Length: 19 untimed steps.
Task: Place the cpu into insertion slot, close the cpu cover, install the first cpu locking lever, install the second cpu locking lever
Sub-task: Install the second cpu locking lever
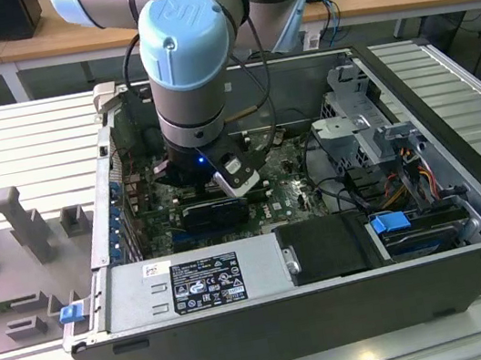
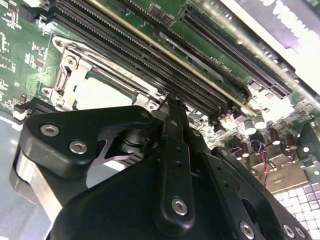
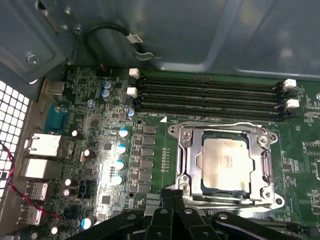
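In the first wrist view the cpu (image 3: 225,162), a pale silvery square chip, lies flat in the insertion slot (image 3: 199,176). The silver cpu cover (image 3: 186,159) is folded down around it, with the chip's face showing through the cut-out. One wire locking lever (image 3: 220,124) runs along the side of the cover towards the memory slots. A second locking lever (image 3: 227,201) runs along the opposite side. My gripper (image 3: 173,194) is shut with its black fingertips together, right at that second lever's end beside the cover's corner. The second wrist view shows the gripper (image 2: 171,102) just off the socket (image 2: 95,92).
Several long black memory slots (image 3: 210,92) lie beside the socket, with capacitors (image 3: 122,150) and rear ports (image 3: 42,145) on the other side. In the exterior view the arm (image 1: 191,77) reaches down into the open computer case (image 1: 336,312), close to the power supply (image 1: 202,279) and cables (image 1: 398,181).
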Available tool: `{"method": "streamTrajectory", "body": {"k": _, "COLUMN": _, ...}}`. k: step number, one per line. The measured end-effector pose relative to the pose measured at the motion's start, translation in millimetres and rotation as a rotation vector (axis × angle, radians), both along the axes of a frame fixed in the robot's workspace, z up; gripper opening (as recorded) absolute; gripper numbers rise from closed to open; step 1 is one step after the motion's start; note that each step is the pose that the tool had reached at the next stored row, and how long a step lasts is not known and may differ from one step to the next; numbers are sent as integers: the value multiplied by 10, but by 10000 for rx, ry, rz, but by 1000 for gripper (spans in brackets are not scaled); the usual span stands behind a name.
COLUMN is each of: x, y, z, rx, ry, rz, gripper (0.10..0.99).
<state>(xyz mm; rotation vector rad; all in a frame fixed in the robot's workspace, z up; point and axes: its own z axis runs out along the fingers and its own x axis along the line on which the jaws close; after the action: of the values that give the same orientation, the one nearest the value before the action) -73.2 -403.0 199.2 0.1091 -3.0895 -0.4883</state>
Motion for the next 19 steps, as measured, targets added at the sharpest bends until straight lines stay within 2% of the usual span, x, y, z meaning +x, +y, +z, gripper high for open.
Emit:
{"method": "streamTrajectory", "body": {"k": 1, "x": 0, "y": 0, "z": -11, "rx": 75, "ry": 1, "rz": 0, "gripper": 106}}
{"method": "streamTrajectory", "body": {"k": 4, "x": 0, "y": 0, "z": -42, "rx": 177, "ry": -2, "rz": 0, "gripper": 106}}
{"method": "streamTrajectory", "body": {"k": 9, "x": -3, "y": -1, "z": -79, "rx": 270, "ry": 2, "rz": 1, "gripper": 106}}
{"method": "streamTrajectory", "body": {"k": 12, "x": -8, "y": 1, "z": -64, "rx": 281, "ry": -4, "rz": 0, "gripper": 106}}
{"method": "streamTrajectory", "body": {"k": 17, "x": -9, "y": 0, "z": 40, "rx": 274, "ry": 0, "rz": 0, "gripper": 106}}
{"method": "streamTrajectory", "body": {"k": 19, "x": -8, "y": 1, "z": 45, "rx": 277, "ry": -2, "rz": 1, "gripper": 106}}
